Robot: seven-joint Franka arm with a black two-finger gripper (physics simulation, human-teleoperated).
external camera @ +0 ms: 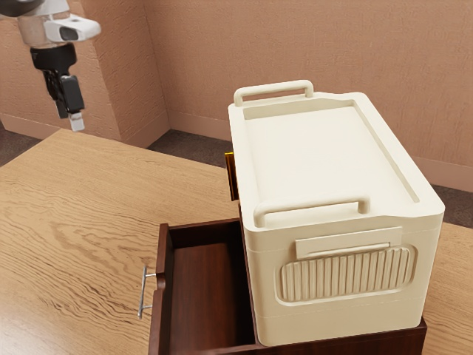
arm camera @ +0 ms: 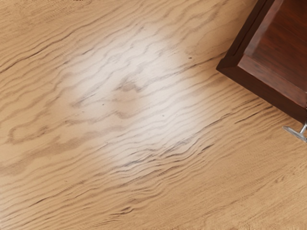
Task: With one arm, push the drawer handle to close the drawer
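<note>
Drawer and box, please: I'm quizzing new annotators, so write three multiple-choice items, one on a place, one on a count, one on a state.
1. Where is the silver handle?
A. On the wall
B. On the front of the drawer
C. On the floor

2. How many carrying bars top the cream box?
A. Four
B. None
C. Two

3. How does the drawer stand?
A. Pulled out
B. Fully shut
C. Upside down

Right letters:
1. B: it juts from the drawer's outer face.
2. C: one bar rises near each end of the top.
3. A: its bare inside shows beside the cream box.
</note>
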